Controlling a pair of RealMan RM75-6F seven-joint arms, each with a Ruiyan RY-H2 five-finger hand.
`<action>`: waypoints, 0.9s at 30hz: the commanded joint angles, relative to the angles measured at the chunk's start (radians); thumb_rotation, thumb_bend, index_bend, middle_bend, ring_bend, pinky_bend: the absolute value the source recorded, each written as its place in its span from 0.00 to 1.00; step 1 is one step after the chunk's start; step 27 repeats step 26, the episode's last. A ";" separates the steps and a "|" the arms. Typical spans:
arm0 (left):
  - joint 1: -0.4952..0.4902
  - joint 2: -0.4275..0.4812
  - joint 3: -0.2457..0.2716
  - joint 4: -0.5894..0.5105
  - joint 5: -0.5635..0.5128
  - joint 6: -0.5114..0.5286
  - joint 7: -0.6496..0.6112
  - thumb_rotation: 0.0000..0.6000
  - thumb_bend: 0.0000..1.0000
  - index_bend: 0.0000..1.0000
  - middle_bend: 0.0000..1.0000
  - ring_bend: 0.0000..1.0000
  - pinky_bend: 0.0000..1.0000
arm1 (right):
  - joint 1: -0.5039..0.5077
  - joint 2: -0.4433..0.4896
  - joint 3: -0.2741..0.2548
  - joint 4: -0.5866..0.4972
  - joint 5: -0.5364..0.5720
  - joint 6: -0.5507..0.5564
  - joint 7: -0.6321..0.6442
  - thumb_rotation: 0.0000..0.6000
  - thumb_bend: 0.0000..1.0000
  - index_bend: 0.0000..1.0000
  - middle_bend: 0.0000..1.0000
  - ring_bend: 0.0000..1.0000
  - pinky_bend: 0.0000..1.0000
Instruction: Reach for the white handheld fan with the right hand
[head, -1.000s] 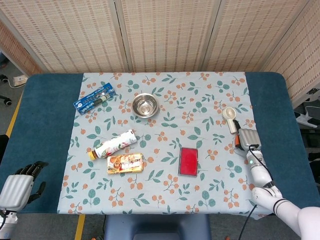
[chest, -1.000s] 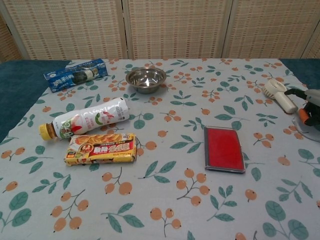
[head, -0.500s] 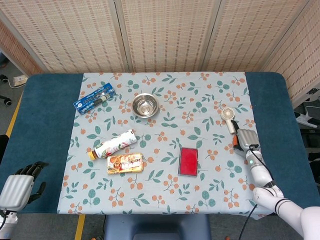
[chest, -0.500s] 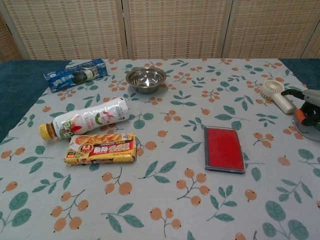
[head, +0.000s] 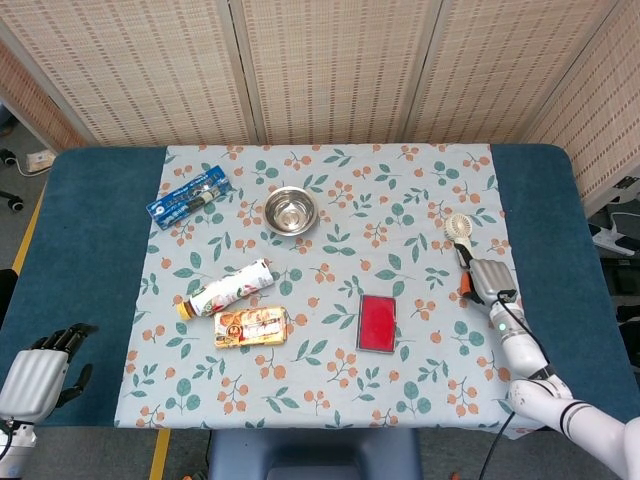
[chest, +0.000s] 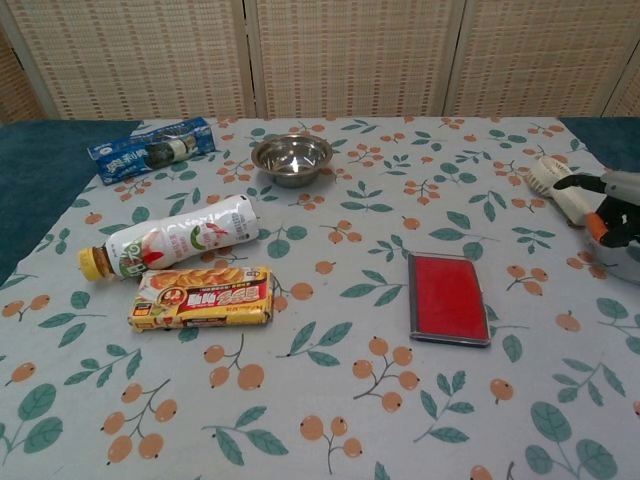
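Floral tablecloth (head: 330, 400) holds one white fan (head: 459, 228), right hand (head: 485, 282) touching.

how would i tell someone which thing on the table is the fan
Go to the right edge of the flowered tablecloth, just ahead of the right hand. The fan lies flat there: small, white, with a round grille head and a short handle, unlike anything nearby.

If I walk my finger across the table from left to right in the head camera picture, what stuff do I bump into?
Blue flat packet → floral-printed bottle with a yellow cap → orange snack packet → shiny metal bowl → flat red case → white handheld fan → robot's right hand.
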 joint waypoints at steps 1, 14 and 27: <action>0.001 0.001 0.001 -0.001 0.002 0.001 0.000 1.00 0.43 0.23 0.23 0.28 0.41 | -0.011 0.024 -0.005 -0.035 -0.006 0.023 -0.005 1.00 0.70 0.06 0.77 0.65 0.69; 0.002 -0.001 0.000 0.001 0.003 0.006 0.004 1.00 0.42 0.23 0.23 0.28 0.41 | -0.182 0.161 -0.115 -0.263 -0.205 0.360 -0.007 1.00 0.70 0.07 0.77 0.65 0.69; 0.005 -0.006 0.002 -0.006 0.005 0.009 0.026 1.00 0.43 0.23 0.23 0.28 0.41 | -0.376 0.148 -0.227 -0.144 -0.439 0.759 0.059 1.00 0.53 0.13 0.67 0.49 0.66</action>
